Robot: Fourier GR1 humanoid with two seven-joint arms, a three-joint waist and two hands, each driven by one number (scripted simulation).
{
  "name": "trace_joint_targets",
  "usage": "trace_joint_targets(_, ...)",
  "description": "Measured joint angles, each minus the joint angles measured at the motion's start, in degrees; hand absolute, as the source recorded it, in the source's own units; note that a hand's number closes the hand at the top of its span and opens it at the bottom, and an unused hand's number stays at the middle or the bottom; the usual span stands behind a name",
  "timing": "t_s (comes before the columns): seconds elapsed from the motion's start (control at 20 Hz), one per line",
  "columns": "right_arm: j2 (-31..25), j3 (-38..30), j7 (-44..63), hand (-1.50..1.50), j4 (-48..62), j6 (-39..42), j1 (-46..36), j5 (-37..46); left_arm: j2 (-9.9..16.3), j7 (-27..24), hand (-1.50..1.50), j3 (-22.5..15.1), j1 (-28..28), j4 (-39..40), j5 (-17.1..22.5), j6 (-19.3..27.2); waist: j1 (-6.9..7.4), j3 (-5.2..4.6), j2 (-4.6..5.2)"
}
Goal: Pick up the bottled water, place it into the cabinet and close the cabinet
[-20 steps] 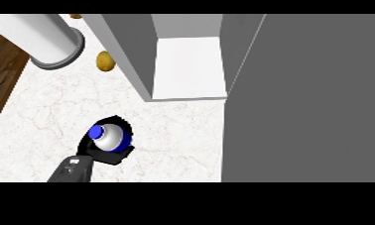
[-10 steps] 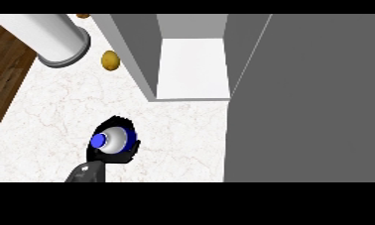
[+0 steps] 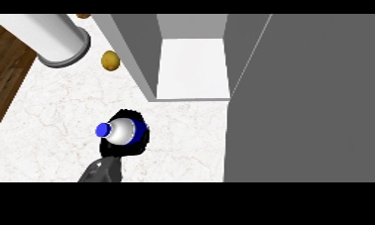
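Observation:
The bottled water [image 3: 123, 131] is seen from above, a pale body with a blue cap [image 3: 103, 130]. My left hand [image 3: 132, 144] is curled round it, black fingers showing around the bottle's far and right sides, with the grey forearm [image 3: 99, 170] coming in from the lower edge. Bottle and hand hover over the marble counter [image 3: 58, 110], in front and to the left of the open cabinet [image 3: 192, 68], whose white shelf floor is bare. The cabinet door [image 3: 304, 105] stands open at the right as a big grey panel. My right hand shows nowhere.
A tall white cylinder with a grey rim [image 3: 60, 40] stands at the back left. A brown rounded item [image 3: 110, 60] lies beside the cabinet's left wall [image 3: 139, 55]. The counter's left edge meets dark wood [image 3: 11, 75].
My left hand with the bottle has moved a little right and toward the cabinet opening. The whole scene has shifted slightly to the right in view.

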Motion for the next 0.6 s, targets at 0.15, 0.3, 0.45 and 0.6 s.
trace_joint_targets(0.15, 0.2, 0.4, 0.2, -1.5, 0.0, -0.1, 0.0, -0.1, -0.3, 3.2, 1.5, -4.3, 0.1, -4.3, 3.8, 2.0, 0.17, 0.0, -0.07)
trace_joint_targets(0.3, 0.3, 1.0, 0.5, -1.5, -0.1, -0.3, -0.1, -0.1, -0.4, 6.8, 1.5, -10.0, 0.2, -9.5, 8.4, 6.3, 0.18, 0.0, -0.15)
trace_joint_targets(0.45, 0.6, 1.0, -0.3, -1.5, 0.5, -0.4, -0.1, -0.1, -0.5, 11.2, 1.5, -14.0, -0.1, -15.8, 10.7, 11.2, 0.25, 0.01, -0.18)
trace_joint_targets(0.6, 0.9, 1.0, -0.4, -1.5, 0.8, -0.7, -0.4, 0.0, -0.5, 14.0, 1.5, -18.8, -1.4, -20.8, 10.9, 18.2, 0.14, 0.02, -0.12)
